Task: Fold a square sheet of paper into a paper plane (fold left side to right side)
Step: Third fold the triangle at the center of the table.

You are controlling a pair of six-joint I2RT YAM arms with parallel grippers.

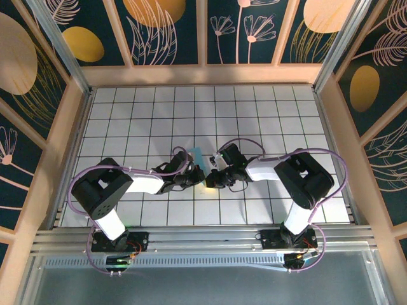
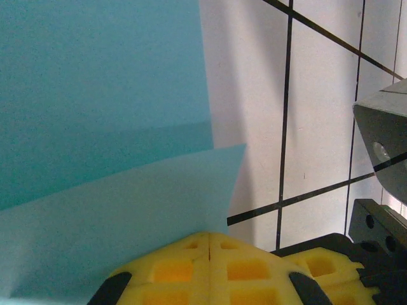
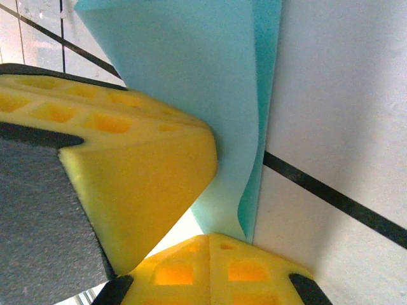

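The light teal-blue sheet of paper [image 1: 196, 154] lies folded in overlapping layers on the tiled table, mostly hidden under both grippers. Whether it has a paper plane's shape cannot be told. In the left wrist view the paper [image 2: 102, 127] shows one flap over another, and my left gripper [image 2: 210, 236] is shut with its yellow tips at the flap's near edge. My right gripper [image 3: 210, 238] is also shut, its tips against the paper's [image 3: 191, 63] curled lower edge. The two grippers [image 1: 200, 178] [image 1: 208, 180] meet tip to tip at the table's middle.
The white tiled table [image 1: 267, 114] is walled by wooden frames and patterned panels. The left gripper's fingers [image 3: 140, 159] crowd the right wrist view. The right gripper's fingers [image 2: 321, 270] sit close at the lower right of the left wrist view.
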